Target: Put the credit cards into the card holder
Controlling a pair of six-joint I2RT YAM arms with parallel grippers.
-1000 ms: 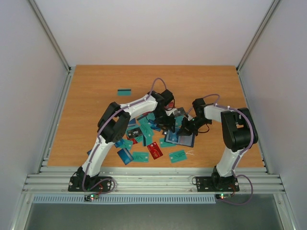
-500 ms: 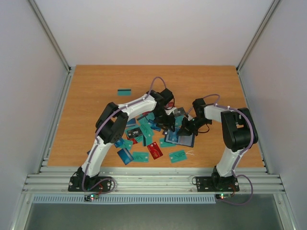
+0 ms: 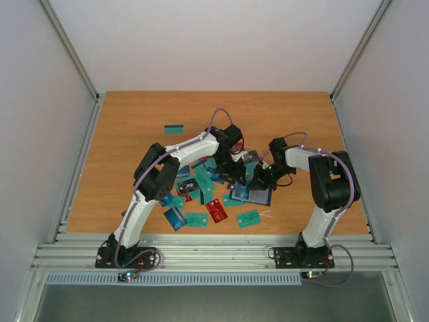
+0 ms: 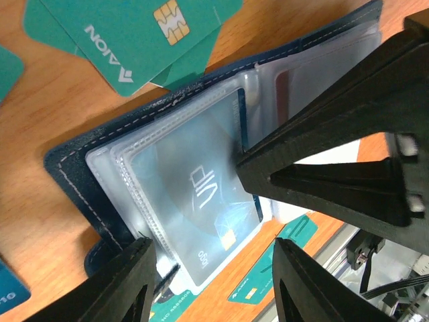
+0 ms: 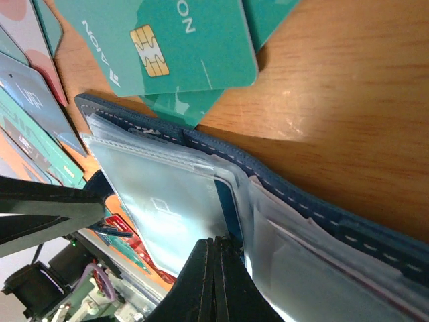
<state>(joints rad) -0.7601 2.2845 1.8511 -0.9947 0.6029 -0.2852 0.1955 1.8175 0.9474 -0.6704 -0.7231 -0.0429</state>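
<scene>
I see holder (image 4: 70, 171) open flat on bench (image 3: 134, 114), at right edge of loose cards (image 3: 198, 188). Right tool (image 5: 214, 245) clenched, tip pressing sleeves by holder spine. Left tool (image 4: 211, 251) over holder's end, jaws half apart astride blue card (image 4: 194, 194) lying mostly in clear sleeve; I cannot tell if it pinches card. Risks, my read: right tip slips, sleeve flips shut; skewed left push buckles sleeve or drags holder; tools this close may clash.

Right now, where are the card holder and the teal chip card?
card holder (image 4: 69, 178): left wrist view, navy stitched cover edge.
teal chip card (image 4: 137, 30): left wrist view, face beside the chip.
</scene>
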